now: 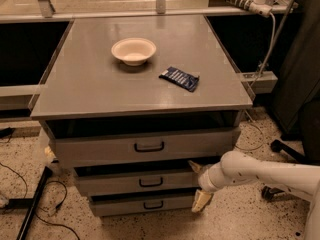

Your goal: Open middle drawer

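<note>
Beside flat grey middle drawer [145, 182], gripper [198, 184]

three drawers [100, 149], one bowl [133, 50], one packet [179, 78], one pair jaws at middle drawer [115, 182]

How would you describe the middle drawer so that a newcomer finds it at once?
Look at the grey cabinet with a white bowl on top; three drawers sit in its front. The middle drawer is second from the top, and the open gripper sits at its right end. Its front is shorter than the top drawer and taller than the bottom drawer.
</note>
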Robot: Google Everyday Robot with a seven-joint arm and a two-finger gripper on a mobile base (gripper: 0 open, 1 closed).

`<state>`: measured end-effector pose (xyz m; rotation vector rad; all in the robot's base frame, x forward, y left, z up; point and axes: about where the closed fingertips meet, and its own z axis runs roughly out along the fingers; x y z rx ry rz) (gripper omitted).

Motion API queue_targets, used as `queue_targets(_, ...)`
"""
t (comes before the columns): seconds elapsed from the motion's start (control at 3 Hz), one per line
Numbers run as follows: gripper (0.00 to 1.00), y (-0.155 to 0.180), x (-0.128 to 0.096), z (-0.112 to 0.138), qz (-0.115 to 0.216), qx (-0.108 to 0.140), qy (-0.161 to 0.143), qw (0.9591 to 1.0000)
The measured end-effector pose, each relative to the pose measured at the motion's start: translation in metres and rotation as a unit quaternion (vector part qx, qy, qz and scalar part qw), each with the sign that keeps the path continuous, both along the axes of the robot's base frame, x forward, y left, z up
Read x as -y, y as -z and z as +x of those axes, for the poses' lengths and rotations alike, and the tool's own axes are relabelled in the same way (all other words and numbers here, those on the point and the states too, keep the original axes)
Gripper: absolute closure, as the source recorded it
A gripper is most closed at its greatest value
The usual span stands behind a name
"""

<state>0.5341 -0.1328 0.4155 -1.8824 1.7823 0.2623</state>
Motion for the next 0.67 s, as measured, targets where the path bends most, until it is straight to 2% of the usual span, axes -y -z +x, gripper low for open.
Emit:
queue_targets(0.33, 0.00, 0.0001, -0.0001, 0.0001, 0.000, 0.000, 0.000, 1.0000)
queue_targets(0.67, 0.19, 0.0000, -0.0002, 0.0001, 0.000, 0.000, 0.000, 1.0000)
